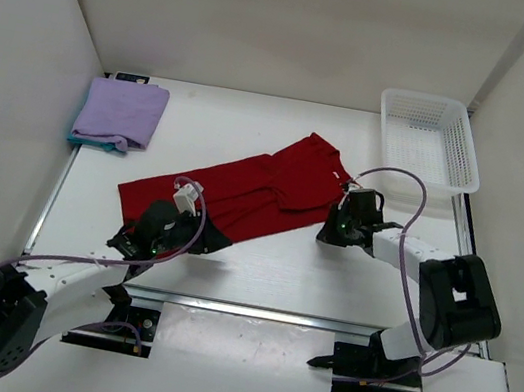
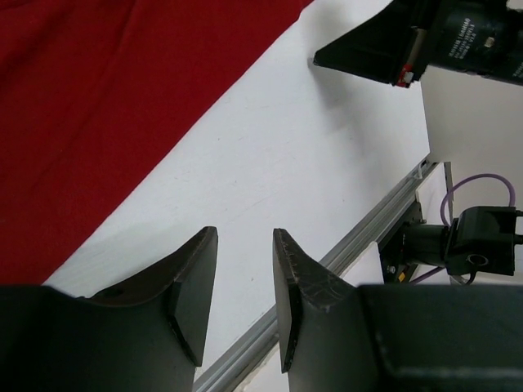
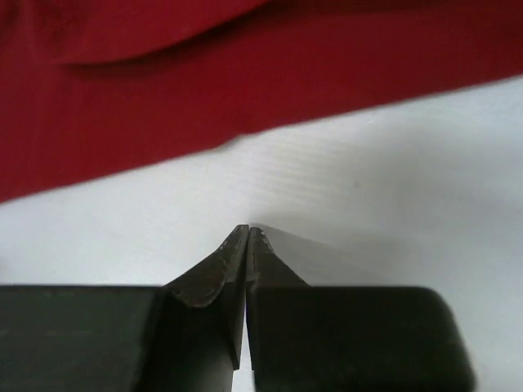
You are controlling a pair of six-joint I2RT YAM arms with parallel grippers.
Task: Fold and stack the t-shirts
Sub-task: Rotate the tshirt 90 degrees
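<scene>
left hand [image 2: 245, 238] parted | right hand [image 3: 248, 230] pinched together (holding nothing) | red t-shirt [image 1: 242, 193] near both

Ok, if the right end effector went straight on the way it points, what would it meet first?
Probably the strip of bare table before the red t-shirt; the shut right end effector is just above the table. Angled down, it would touch table first.

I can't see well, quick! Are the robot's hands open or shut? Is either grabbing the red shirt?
Left gripper: open, holding nothing.
Right gripper: shut, empty, beside the red t-shirt.
</scene>
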